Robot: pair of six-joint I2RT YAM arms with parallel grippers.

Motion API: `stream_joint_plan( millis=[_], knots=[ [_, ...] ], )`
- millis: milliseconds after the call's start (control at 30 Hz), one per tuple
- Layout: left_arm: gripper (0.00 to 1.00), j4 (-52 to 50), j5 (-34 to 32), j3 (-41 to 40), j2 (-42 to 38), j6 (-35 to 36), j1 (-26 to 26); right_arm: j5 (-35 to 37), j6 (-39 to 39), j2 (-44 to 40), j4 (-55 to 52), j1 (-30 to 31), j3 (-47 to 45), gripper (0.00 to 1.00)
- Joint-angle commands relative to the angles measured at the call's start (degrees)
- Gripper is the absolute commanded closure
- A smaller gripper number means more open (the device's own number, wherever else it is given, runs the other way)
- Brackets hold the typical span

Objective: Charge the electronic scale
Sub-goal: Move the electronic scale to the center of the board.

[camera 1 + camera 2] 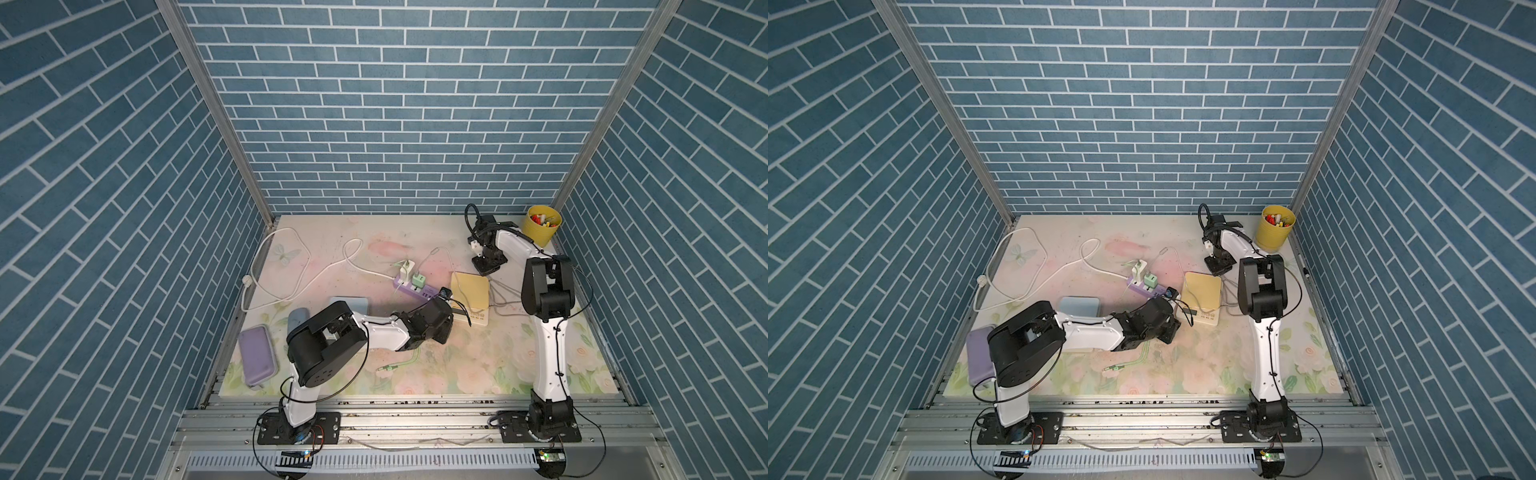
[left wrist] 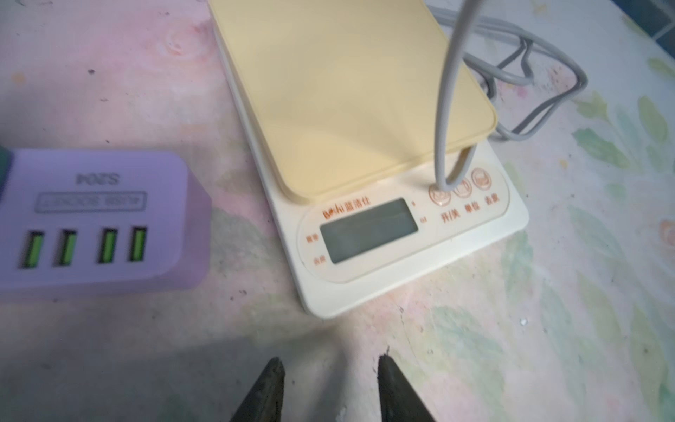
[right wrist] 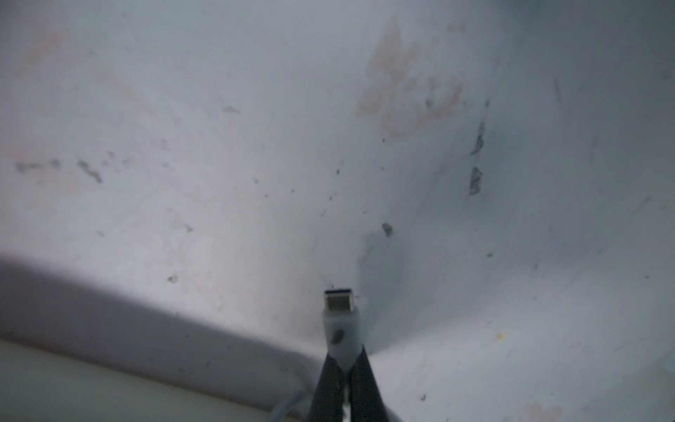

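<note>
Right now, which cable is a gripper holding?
The grey cable arching over the yellow scale: the right gripper is shut on its plug. The white cable and the green cable lie untouched.

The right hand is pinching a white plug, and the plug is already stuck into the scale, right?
Not quite. The right hand is pinching the white plug, but the plug is not in the scale yet. The right wrist view shows its metal tip bare, out in the open over the table.
</note>
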Motion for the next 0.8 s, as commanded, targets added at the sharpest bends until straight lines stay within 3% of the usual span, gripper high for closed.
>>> stream_joint_plan(
  millis=[0,200,367,433,600,767],
  knots=[
    [0.54,-0.3,-3.3,-2.5,-3.6,-0.1,-1.6,-4.1,-0.7,-4.1,-1.6,2.6,-6.2,1.00],
    [0.54,-0.6,-5.7,-8.1,-9.2,-1.6,-2.8,-8.2,-1.9,-12.3,2.4,8.1,-18.6,1.00],
    [0.53,-1.7,-7.9,-12.2,-14.2,-1.5,-3.3,-12.2,-1.5,-16.6,5.5,11.4,-23.8,1.00],
    [0.52,-2.4,-9.1,-13.4,-16.0,-1.3,-3.3,-11.9,0.0,-18.4,6.4,11.3,-23.9,1.00],
    [0.51,-7.1,-7.1,-11.2,-17.4,3.3,-3.3,-1.3,7.8,-25.8,4.2,8.1,-20.5,1.00],
    [0.51,-8.1,-3.7,-6.9,-13.5,4.7,-3.2,-0.5,13.0,-38.2,2.7,2.9,-23.3,1.00]
  ],
)
